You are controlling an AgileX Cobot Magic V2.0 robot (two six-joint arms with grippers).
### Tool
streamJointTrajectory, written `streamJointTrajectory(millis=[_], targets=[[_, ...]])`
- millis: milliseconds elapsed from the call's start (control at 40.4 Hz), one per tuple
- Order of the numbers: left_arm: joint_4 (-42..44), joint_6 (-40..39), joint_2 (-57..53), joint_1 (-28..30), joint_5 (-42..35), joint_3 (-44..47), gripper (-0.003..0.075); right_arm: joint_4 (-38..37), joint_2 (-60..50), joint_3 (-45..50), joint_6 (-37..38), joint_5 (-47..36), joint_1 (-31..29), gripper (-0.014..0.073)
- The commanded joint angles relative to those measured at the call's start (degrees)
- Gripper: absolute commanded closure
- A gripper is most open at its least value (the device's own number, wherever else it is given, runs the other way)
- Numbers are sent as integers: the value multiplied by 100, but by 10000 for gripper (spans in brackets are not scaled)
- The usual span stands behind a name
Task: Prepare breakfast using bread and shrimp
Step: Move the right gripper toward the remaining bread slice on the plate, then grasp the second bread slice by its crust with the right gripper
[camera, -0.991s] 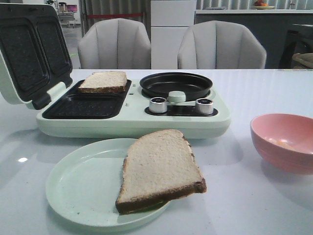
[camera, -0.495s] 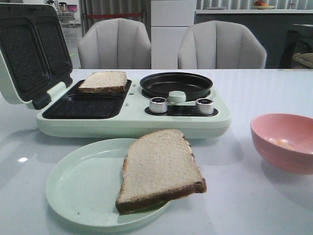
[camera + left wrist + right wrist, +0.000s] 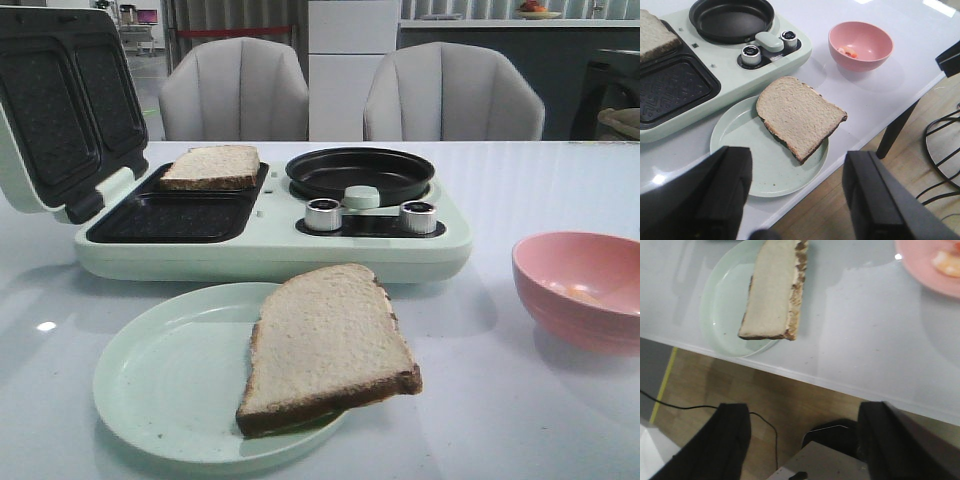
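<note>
**Bread on the plate, bread on the grill, both arms held back**

While nothing on the table is being touched, both grippers hang at least partly open off its near edge: the left gripper [image 3: 797, 200] with its fingers [image 3: 720, 195] spread above the floor and table rim, the right gripper [image 3: 805, 440] likewise parted over the wood floor, neither holding anything.

Nearest the edge sits the pale green plate [image 3: 160, 385]. One slice of bread [image 3: 325, 345] lies on it, its crusted end overhanging the plate's rim on the bowl side. Beyond the plate, and just apart from it, stands the mint breakfast maker [image 3: 270, 250], lid [image 3: 60, 105] thrown open. The second slice [image 3: 212, 166] lies flat in the far grill bay; the near bay [image 3: 170, 217] holds nothing. Beside the bays are two silver knobs [image 3: 323, 214] and a round black pan [image 3: 360, 174].

Off to the side of the plate is the pink bowl [image 3: 860, 45], with what looks like the shrimp [image 3: 847, 51], small and orange, inside it. Two grey chairs [image 3: 235, 90] stand behind the table.
</note>
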Motion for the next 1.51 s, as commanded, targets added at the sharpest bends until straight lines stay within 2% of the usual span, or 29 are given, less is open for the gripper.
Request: streamJointTrajectory(millis=[0, 198, 446, 595, 842, 1090, 1164, 1363, 1486], targets=[[66, -65, 1, -54, -399, -153, 267, 1011, 361, -72, -816, -185, -6, 36], [66, -65, 1, -54, -399, -153, 267, 1665, 1262, -72, -1613, -364, 212, 36], [66, -65, 1, -54, -399, -153, 267, 2069, 2330, -187, -1721, -1443, 1348, 36], [66, -65, 1, -54, -399, -153, 267, 2252, 3038, -664, -1721, -1657, 1881, 36], [66, -65, 1, -54, -399, -153, 267, 2408, 4110, -1533, -1721, -1552, 2001, 36], [66, -65, 1, -54, -399, -153, 267, 2408, 4952, -1934, -1721, -1284, 2060, 39], [66, -65, 1, -54, -399, -153, 267, 2408, 5051, -1945, -1721, -1284, 2060, 78], [66, -65, 1, -54, -399, -153, 267, 2390, 5021, -1945, -1829, -1296, 2060, 356], [66, -65, 1, -54, -399, -153, 267, 2390, 5021, -1945, -1868, -1296, 2060, 443]])
